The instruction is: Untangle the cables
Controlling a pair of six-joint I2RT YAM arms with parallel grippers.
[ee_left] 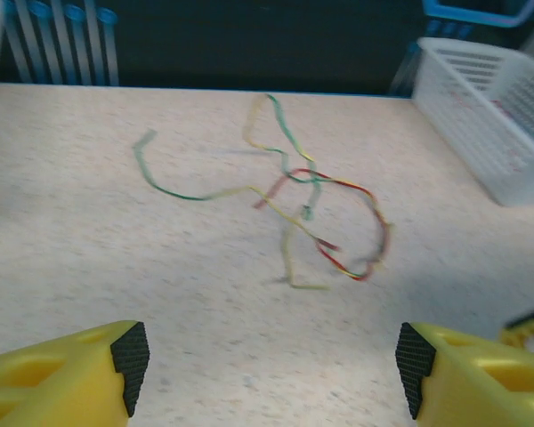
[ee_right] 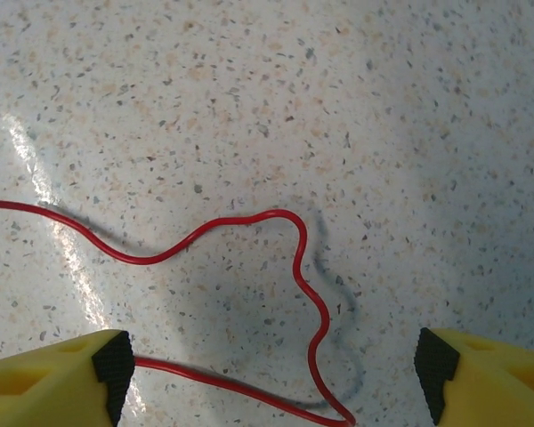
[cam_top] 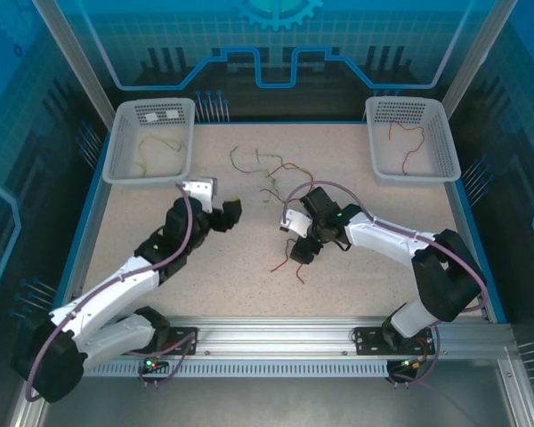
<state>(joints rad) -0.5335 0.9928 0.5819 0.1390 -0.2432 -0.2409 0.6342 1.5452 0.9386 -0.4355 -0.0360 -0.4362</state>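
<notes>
A tangle of green, yellow and red cables (cam_top: 267, 171) lies at the back middle of the table; in the left wrist view this tangle (ee_left: 311, 191) sits well ahead of my fingers. My left gripper (cam_top: 233, 212) is open over bare table, its pads (ee_left: 131, 356) far apart and nothing between them (ee_left: 271, 369). A single red cable (cam_top: 289, 262) lies apart from the tangle. My right gripper (cam_top: 301, 252) hovers open just above it; the wavy red cable (ee_right: 294, 258) runs between the spread fingers (ee_right: 271, 378), untouched.
A white basket (cam_top: 125, 160) at the back left holds a pale yellow-green cable. A second white basket (cam_top: 445, 124) at the back right holds a red cable, and its wall (ee_left: 489, 116) shows in the left wrist view. Blue walls edge the table.
</notes>
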